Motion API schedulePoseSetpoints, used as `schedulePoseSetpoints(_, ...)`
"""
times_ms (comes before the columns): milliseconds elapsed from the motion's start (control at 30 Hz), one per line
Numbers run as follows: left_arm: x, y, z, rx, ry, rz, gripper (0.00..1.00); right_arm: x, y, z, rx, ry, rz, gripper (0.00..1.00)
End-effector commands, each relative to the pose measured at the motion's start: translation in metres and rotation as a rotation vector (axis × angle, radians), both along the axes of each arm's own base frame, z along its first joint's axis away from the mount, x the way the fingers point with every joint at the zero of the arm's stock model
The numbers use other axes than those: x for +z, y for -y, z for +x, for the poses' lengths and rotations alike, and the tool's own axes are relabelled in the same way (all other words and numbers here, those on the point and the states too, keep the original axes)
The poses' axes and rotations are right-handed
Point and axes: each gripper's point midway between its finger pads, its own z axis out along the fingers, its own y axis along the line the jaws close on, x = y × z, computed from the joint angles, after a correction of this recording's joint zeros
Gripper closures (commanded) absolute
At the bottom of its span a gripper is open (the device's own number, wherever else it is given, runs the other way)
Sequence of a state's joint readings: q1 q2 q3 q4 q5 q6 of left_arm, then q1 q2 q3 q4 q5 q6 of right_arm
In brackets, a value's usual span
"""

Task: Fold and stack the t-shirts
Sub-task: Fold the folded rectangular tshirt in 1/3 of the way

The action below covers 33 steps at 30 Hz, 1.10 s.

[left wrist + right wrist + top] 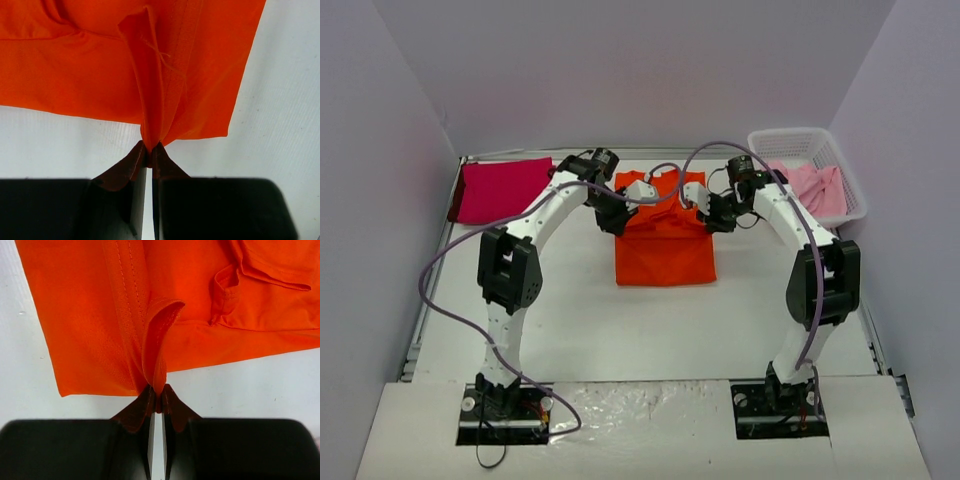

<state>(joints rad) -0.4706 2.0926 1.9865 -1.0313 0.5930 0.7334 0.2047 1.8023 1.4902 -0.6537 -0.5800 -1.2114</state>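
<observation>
Left gripper (150,146) and right gripper (159,389) each clench a fold about midway along one side of the orange shirt (665,250) on the table (570,320). Its body stretches toward the near edge, neither arm nearer.

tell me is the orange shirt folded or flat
Partly folded: the orange shirt is a narrow rectangle with layers bunched at its far end, the left hand and right hand each pinching a pleat midway along one side.
</observation>
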Motion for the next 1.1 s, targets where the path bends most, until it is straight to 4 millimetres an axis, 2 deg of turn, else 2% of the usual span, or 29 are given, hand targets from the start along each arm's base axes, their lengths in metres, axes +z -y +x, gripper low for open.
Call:
schedulePoseSetpoints(0, 0.017, -0.004, 0.010, -0.018, 0.053, -0.004, 0.98, 0.004, 0.001, 0.012, -0.001, 0.006, 0.015, 1.00)
schedulePoseSetpoints(200, 0.007, -0.004, 0.026, -0.016, 0.056, 0.010, 0.98, -0.016, -0.001, 0.027, 0.002, -0.029, 0.012, 1.00)
schedulePoseSetpoints(467, -0.019, -0.001, 0.039, -0.016, 0.030, 0.027, 0.98, -0.043, 0.003, 0.038, 0.003, -0.072, -0.004, 1.00)
schedulePoseSetpoints(733, -0.030, 0.001, 0.050, -0.005, 0.039, 0.036, 0.98, -0.055, 0.011, 0.044, -0.013, -0.089, -0.019, 1.00)
schedulePoseSetpoints(800, -0.032, 0.001, 0.053, 0.001, 0.047, 0.038, 0.90, -0.055, 0.012, 0.046, -0.018, -0.088, -0.020, 1.00)
schedulePoseSetpoints(833, -0.032, 0.000, 0.055, 0.006, 0.055, 0.045, 0.82, -0.056, 0.012, 0.047, -0.019, -0.089, -0.020, 1.00)
schedulePoseSetpoints(867, -0.032, 0.001, 0.057, 0.012, 0.060, 0.046, 0.74, -0.058, 0.012, 0.048, -0.022, -0.094, -0.020, 0.88)
schedulePoseSetpoints(900, -0.032, 0.001, 0.061, 0.016, 0.074, 0.045, 0.61, -0.056, 0.012, 0.051, -0.029, -0.088, -0.018, 0.79)
schedulePoseSetpoints(933, -0.030, 0.001, 0.064, 0.023, 0.086, 0.047, 0.57, -0.057, 0.012, 0.053, -0.034, -0.088, -0.017, 0.68)
schedulePoseSetpoints(1000, -0.023, 0.002, 0.074, 0.050, 0.127, 0.040, 0.54, -0.059, 0.012, 0.059, -0.063, -0.093, -0.010, 0.53)
schedulePoseSetpoints(1033, -0.021, 0.003, 0.077, 0.057, 0.144, 0.034, 0.53, -0.058, 0.012, 0.063, -0.066, -0.084, -0.009, 0.37)
schedulePoseSetpoints(1067, -0.020, 0.003, 0.080, 0.075, 0.154, 0.032, 0.53, -0.057, 0.012, 0.065, -0.070, -0.077, -0.007, 0.34)
